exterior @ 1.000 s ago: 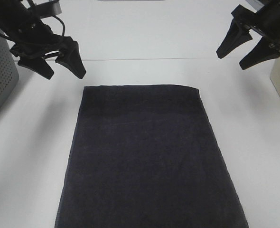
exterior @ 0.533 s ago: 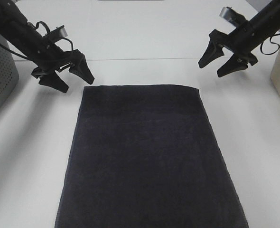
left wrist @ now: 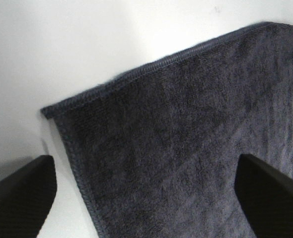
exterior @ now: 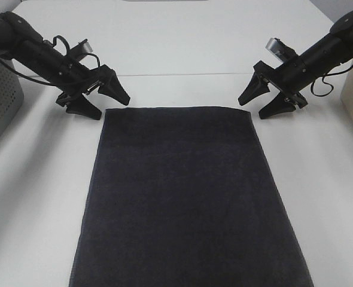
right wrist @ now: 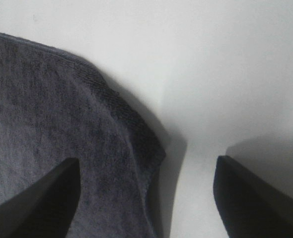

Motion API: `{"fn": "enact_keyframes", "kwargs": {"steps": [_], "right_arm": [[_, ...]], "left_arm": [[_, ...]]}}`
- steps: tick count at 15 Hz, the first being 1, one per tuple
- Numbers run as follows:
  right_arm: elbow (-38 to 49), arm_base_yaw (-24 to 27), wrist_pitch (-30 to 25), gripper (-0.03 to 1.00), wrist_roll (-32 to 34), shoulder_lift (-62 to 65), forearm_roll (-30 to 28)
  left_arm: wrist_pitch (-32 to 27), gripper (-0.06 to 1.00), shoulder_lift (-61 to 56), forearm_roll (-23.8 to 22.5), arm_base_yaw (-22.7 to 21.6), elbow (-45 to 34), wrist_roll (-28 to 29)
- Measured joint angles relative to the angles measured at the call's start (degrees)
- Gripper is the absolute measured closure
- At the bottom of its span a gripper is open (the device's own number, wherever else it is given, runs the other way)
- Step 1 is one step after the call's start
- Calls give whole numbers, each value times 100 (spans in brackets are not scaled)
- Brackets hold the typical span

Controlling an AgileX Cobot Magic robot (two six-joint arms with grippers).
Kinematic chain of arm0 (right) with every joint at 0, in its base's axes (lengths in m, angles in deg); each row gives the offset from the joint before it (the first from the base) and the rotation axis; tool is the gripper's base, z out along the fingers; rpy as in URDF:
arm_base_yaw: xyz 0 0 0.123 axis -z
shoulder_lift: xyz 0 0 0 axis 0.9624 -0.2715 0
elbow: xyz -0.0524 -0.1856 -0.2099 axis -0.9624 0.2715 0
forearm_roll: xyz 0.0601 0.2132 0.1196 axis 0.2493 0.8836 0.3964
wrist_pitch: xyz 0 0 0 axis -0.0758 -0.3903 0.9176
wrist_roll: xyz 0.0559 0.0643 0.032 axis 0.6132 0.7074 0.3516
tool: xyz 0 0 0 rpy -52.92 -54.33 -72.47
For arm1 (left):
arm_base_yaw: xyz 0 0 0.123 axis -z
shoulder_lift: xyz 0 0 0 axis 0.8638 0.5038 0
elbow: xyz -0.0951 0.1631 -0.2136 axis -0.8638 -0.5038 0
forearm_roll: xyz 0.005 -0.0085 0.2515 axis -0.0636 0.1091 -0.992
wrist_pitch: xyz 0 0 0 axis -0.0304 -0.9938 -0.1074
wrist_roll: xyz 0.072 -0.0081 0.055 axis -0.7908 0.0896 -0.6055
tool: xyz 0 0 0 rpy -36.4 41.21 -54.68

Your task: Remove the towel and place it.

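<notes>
Towel, look: a large rectangular cloth of very dark navy-black terry fabric (exterior: 188, 197), spread flat and smooth, with no folds across its middle.
Towel, hem: the left wrist view shows a stitched hem (left wrist: 151, 67) along the edge and down the side, meeting in a neat, slightly rounded corner; the pile looks short and looped.
Towel, other corner: in the right wrist view the corner (right wrist: 146, 144) sits a little thicker and lifted, casting a shadow on the surface beside it.
Towel, place: it lies on the white tabletop (exterior: 176, 54), its far edge stretching from one gripper to the other, a far corner at the tips of each; its near end runs out of the high view.
Left gripper: the black left gripper (exterior: 112, 109) is spread wide and holds nothing. It is low over the towel's corner, with one finger (left wrist: 22, 198) above bare table and the other above the cloth. Whether a tip touches the cloth cannot be told.
Right gripper: the black right gripper (exterior: 251, 109) is likewise gaping and empty, straddling its corner with one finger (right wrist: 42, 198) over the cloth and one over the table.
Basket: a grey perforated basket (exterior: 0, 101) stands behind the left gripper's arm, well apart from the towel.
</notes>
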Motion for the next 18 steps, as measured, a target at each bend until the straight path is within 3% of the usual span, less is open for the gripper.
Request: {"fn": "enact_keyframes", "kwargs": {"steps": [7, 11, 13, 15, 18], "right_arm": [[-69, -23, -29, 25, -74, -86, 11], [-103, -498, -74, 31, -6, -229, 201], [-120, -773, 29, 39, 0, -241, 11], [-132, -837, 172, 53, 80, -241, -178], [-132, -837, 344, 86, 166, -258, -338]], "left_arm": [[23, 4, 6, -6, 6, 0, 63], [315, 9, 17, -17, 315, 0, 69], [567, 15, 69, 52, 567, 11, 126], [670, 33, 126, 46, 699, 11, 155], [957, 86, 212, -74, 739, 11, 120]]}}
